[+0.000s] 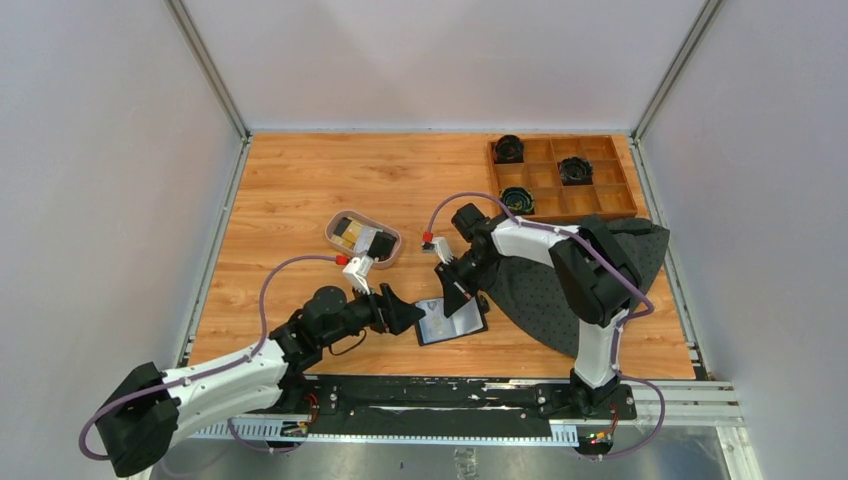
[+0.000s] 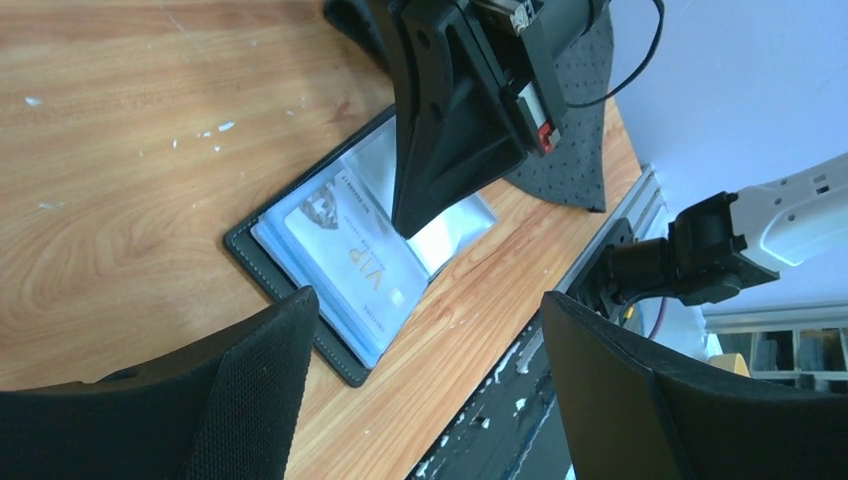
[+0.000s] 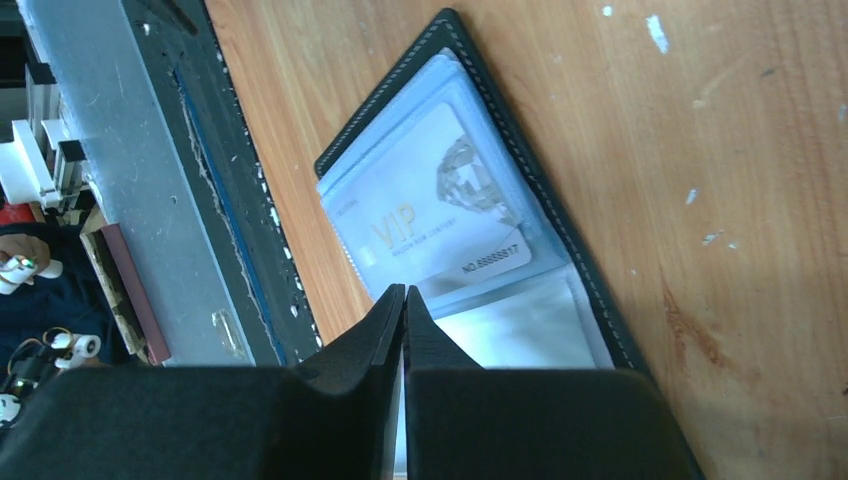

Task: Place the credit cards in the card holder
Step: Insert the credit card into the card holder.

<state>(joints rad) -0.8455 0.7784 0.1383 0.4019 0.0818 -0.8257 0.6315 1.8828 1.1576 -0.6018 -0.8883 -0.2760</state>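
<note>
Holder [image 1: 452,322] lies open with one card in; the other cards [image 1: 347,232] sit in the tray [image 1: 331,228].
Left fingers [image 2: 250,400] gape empty just left of the holder. Right fingers [image 3: 375,335] are shut, tips on its clear sleeve. The tray lies beyond the left arm, the nearer one.

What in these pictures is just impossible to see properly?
Top view: how many credit cards lie in the tray; they are too small to count.
Left wrist view: part of the card holder, behind the right end effector.
Right wrist view: its near part, under that end effector's shut fingers; the VIP card's small print is blurred.
</note>
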